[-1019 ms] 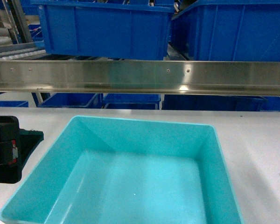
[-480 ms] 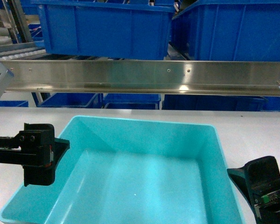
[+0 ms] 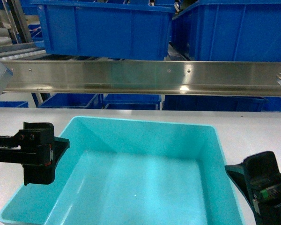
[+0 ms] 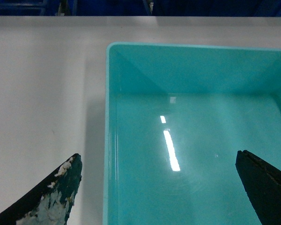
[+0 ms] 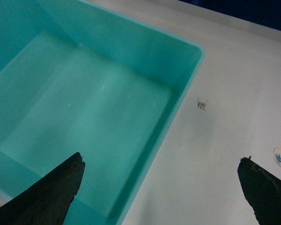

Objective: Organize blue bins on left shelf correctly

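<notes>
an empty turquoise bin (image 3: 131, 178) sits on the white table (image 3: 253, 131) below the steel shelf rail (image 3: 140, 77). both grippers, left (image 4: 159, 187) and right (image 5: 159, 187), have just arrived wide open, straddling its side walls, probably readying a two-handed lift.

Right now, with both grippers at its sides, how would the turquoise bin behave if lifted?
The turquoise bin looks empty, so probably light. Its glossy, sloping walls seem slippery, so the left gripper and right gripper, both open astride its side rims, might slide. Thin walls may flex.

One turquoise bin (image 3: 131, 178) — two grippers (image 3: 40, 152) (image 3: 264, 187)
</notes>
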